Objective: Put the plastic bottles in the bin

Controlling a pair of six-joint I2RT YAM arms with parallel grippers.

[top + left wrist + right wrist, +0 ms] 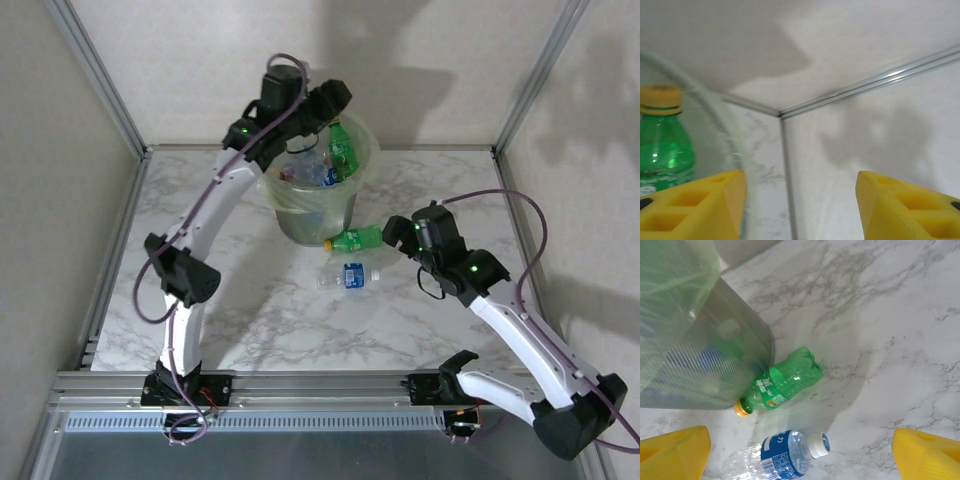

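While the left gripper (800, 175) hangs over the far side of the bin (272, 190) with its yellow fingers (700, 205) apart and nothing between them, a capped green bottle (665, 150) stands inside the bin near them. The right gripper (800, 445) is spread wide above the table (250, 310). A fallen green bottle (782, 382) lies just beyond it, against the bin's foot, and a clear bottle (785, 457) lies under its open fingers.
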